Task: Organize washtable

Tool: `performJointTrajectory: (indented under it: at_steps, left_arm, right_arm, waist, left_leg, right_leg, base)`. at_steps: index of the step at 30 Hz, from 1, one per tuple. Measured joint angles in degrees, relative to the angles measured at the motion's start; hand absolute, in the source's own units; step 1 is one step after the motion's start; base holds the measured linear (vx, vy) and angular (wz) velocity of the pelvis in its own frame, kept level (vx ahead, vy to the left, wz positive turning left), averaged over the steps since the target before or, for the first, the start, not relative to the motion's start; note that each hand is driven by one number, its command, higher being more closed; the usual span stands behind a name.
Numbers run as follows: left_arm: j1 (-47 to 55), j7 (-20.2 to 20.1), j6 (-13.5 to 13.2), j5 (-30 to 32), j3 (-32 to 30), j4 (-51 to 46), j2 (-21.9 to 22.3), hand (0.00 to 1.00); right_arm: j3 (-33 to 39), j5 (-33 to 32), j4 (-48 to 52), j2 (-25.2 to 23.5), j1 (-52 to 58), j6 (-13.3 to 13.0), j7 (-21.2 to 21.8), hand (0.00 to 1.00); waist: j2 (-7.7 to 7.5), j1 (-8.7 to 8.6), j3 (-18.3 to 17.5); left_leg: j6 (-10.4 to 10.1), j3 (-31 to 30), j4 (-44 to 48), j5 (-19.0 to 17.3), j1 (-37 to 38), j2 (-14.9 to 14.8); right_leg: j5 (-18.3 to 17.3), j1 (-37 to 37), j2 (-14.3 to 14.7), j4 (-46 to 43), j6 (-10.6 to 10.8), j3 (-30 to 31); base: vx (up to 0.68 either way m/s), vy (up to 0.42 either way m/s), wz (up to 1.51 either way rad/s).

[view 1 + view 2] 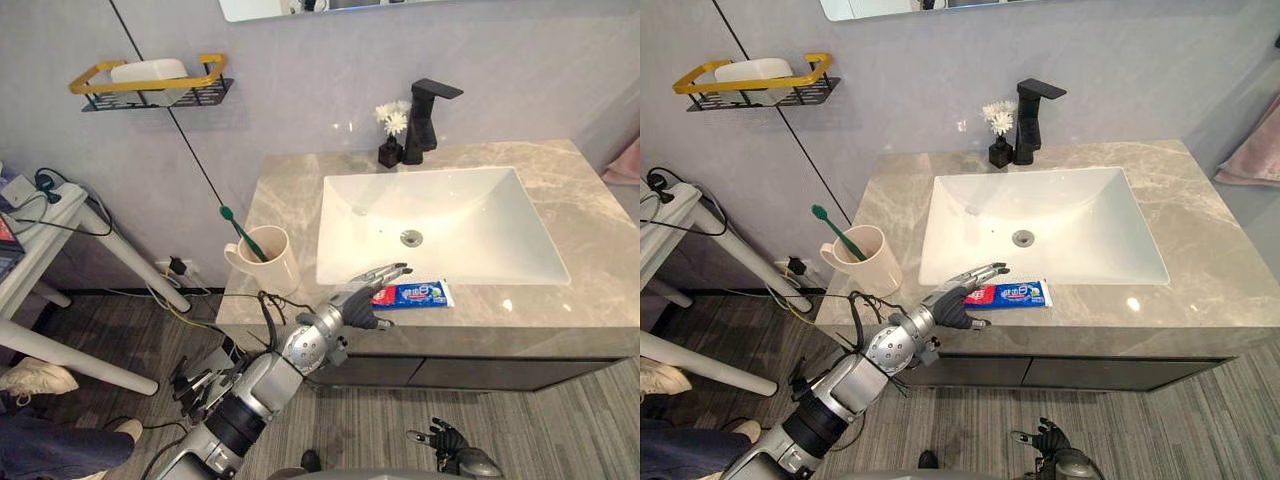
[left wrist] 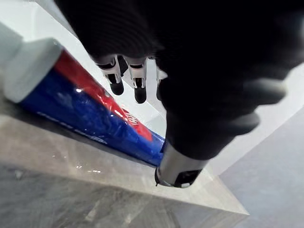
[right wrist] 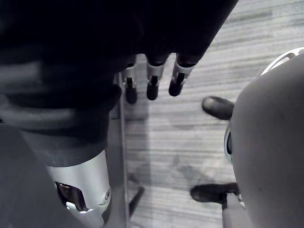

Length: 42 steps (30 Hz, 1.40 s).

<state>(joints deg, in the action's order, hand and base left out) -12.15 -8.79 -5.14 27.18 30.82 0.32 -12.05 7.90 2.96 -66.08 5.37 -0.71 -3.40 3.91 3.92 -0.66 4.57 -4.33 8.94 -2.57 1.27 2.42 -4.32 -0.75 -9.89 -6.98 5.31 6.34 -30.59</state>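
Left hand (image 1: pixel 362 303) is positioned at the front edge of the washtable (image 1: pixel 590 250), at the white-cap end of the toothpaste tube (image 1: pixel 418 294), with the fingers (image 2: pixel 139 85) extended and spread above the tube and the thumb (image 2: pixel 178 166) beside the tube's end; the hand is wide and grips nothing. The tube lies flat along the front edge, on the narrow strip between the sink (image 1: pixel 470 230) and the rim, cap pointing towards the left side of the washtable. The step in hand is judged to be the pick-up of the tube. To do it well: lower the fingers until they touch the tube's upper face, bring the thumb in from the front-edge side, and close only when both sides are in contact. Grip the flat body, not the crimped end, since the film surface is likely to slip. Lift straight up before any sideways travel; a push towards the sink could slide the tube into the basin, and a pull could drag it off the front edge. A probable destination is the cup (image 1: pixel 272 262) near the front left corner, which holds a green toothbrush (image 1: pixel 240 228). Right hand (image 1: pixel 447 440) hangs low over the floor, fingers relaxed, idle
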Motion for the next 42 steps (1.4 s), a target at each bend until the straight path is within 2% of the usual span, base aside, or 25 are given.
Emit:
performJointTrajectory:
  at_steps: [4,9,10,14,18,22,28,38,42]
  left_arm:
    - [0.0,0.7,0.0,1.4,-0.7,0.4,0.2,0.0]
    - [-0.2,3.1,0.4,5.2,-4.5,4.6,0.8,0.0]
    - [-0.2,3.4,0.4,5.5,-4.7,5.1,0.8,1.0]
    - [-0.2,4.6,0.4,9.3,-6.5,9.7,1.3,1.0]
    - [-1.9,7.4,0.3,12.0,-7.5,12.4,2.4,1.0]
    - [-4.6,8.9,0.2,13.5,-9.1,16.3,2.9,1.0]
    - [-4.7,10.1,0.2,15.9,-9.0,16.1,3.1,1.0]
    - [-4.7,10.4,0.2,16.2,-9.1,15.9,3.1,1.0]
    - [-3.4,11.6,0.4,16.2,-9.3,14.4,3.1,1.0]
  right_arm:
    - [-0.1,0.0,0.0,-0.1,0.0,0.0,0.1,0.0]
    - [-2.2,0.1,0.7,0.0,0.0,0.0,0.1,0.0]
    - [-2.3,0.1,0.7,0.0,0.0,0.0,0.1,0.0]
    - [-2.4,0.2,2.1,-0.1,0.2,0.0,0.1,0.0]
    - [-3.4,0.5,2.4,-0.1,0.0,0.0,0.1,0.0]
    - [-3.6,0.6,2.6,-0.4,0.0,-0.1,0.0,0.0]
    - [-3.5,0.6,3.7,-0.4,1.0,-0.3,-0.2,0.0]
    - [-3.5,0.6,4.0,-0.3,1.2,-0.5,-0.3,0.0]
    - [-3.5,0.6,4.2,-0.2,1.7,-0.6,-0.5,0.0]
  waist:
    - [0.01,-0.09,0.0]
    - [-0.15,-0.16,0.1]
    - [-0.18,-0.15,0.1]
    - [-0.35,-0.24,0.3]
    - [-0.76,-0.33,0.5]
    - [-1.17,-1.72,0.8]
    - [-0.91,-1.67,0.7]
    - [-0.45,-1.67,0.6]
    - [-0.01,-1.77,0.4]
  left_leg:
    - [-0.1,-0.6,-1.3,0.8,0.1,0.2]
    - [-0.1,-0.2,-1.4,0.8,0.2,0.2]
    - [-0.1,-0.2,-1.4,0.8,0.2,0.2]
    - [-0.1,0.0,-1.5,0.8,0.3,0.2]
    - [-0.1,0.4,-1.5,0.8,0.4,0.2]
    - [-0.2,1.0,-1.6,0.7,0.4,0.2]
    - [-0.2,1.7,-1.4,0.7,0.5,0.0]
    - [-0.2,1.7,-1.4,0.7,0.5,0.0]
    - [-0.2,1.7,-1.4,0.7,0.5,0.0]
  right_leg:
    - [0.0,0.1,0.0,0.0,0.0,-0.7]
    - [0.0,0.1,0.0,0.1,0.0,-0.6]
    - [0.0,0.1,0.0,0.1,0.0,-0.6]
    - [0.0,0.2,0.0,0.2,0.0,-0.5]
    - [0.0,0.2,0.0,0.3,0.0,-0.2]
    - [0.0,0.5,0.0,0.3,0.0,0.5]
    - [0.0,0.6,0.0,0.3,0.0,1.0]
    - [0.0,0.6,0.0,0.2,0.0,1.0]
    - [0.0,0.6,0.0,0.2,0.0,0.9]
  base:
    - [-0.01,0.001,0.1]
    - [0.0,0.0,0.0]
    - [0.0,0.0,0.0]
    - [0.0,0.0,0.0]
    - [0.0,0.007,-0.04]
    - [0.01,0.012,-0.09]
    - [0.0,0.004,-0.03]
    - [0.0,0.0,0.0]
    - [0.0,0.0,0.0]
